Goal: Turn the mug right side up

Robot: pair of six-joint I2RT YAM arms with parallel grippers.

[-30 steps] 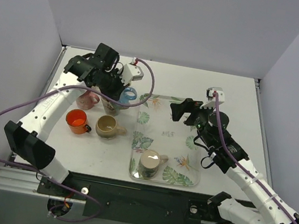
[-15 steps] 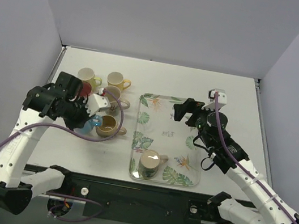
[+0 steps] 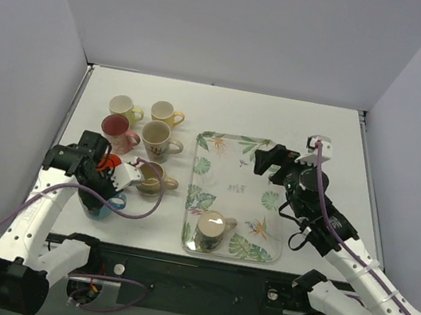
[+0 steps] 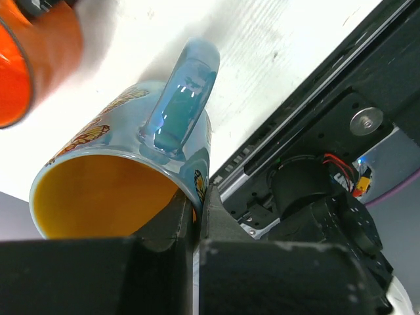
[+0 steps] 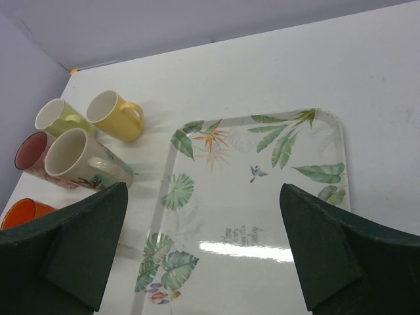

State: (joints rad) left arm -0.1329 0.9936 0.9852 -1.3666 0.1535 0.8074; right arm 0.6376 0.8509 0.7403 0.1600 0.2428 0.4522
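Observation:
The blue butterfly mug (image 4: pixel 131 125) with a yellow inside lies tilted, mouth toward the left wrist camera and handle (image 4: pixel 180 105) facing away. My left gripper (image 4: pixel 195 207) is shut on its rim, one finger inside and one outside. In the top view the blue mug (image 3: pixel 107 207) hangs under my left gripper (image 3: pixel 103 192) near the table's front-left edge. I cannot tell whether it touches the table. My right gripper (image 3: pixel 274 162) is open and empty above the far part of the leaf-print tray (image 3: pixel 252 152); it also shows in the right wrist view (image 5: pixel 201 190).
An orange mug (image 3: pixel 110 161) and an olive mug (image 3: pixel 150 178) stand just behind my left gripper. Behind them are pink (image 3: pixel 114 129), cream (image 3: pixel 157 136) and two yellow mugs (image 3: pixel 161 111). A beige mug (image 3: pixel 211 229) stands on the tray's near-left corner.
My left arm has swung from the back mug cluster to the front-left of the table, carrying the blue mug. My right gripper has shifted slightly right.

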